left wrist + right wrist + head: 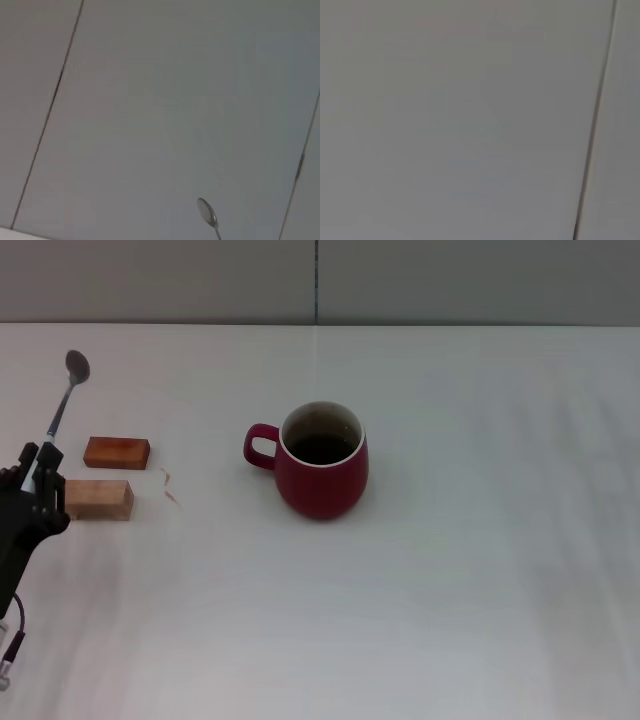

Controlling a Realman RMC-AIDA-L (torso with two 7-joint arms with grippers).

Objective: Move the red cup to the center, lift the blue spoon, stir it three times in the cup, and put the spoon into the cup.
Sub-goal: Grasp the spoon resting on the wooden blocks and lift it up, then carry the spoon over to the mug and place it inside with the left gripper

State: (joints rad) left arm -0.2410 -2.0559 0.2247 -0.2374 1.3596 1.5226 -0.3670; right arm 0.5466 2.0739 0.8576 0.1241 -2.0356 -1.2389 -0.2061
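Note:
The red cup (321, 461) stands upright near the middle of the white table, its handle pointing to the left. At the far left my left gripper (37, 472) is shut on the blue spoon (66, 393), holding it by the handle with the grey bowl pointing up and away, well left of the cup. In the left wrist view only the spoon's bowl (206, 211) shows against a grey wall. My right gripper is out of view.
Two small wooden blocks lie at the left of the table: a darker one (116, 452) and a paler one (98, 500) just in front of it, both beside my left gripper. A small reddish mark (170, 486) lies on the table beside them.

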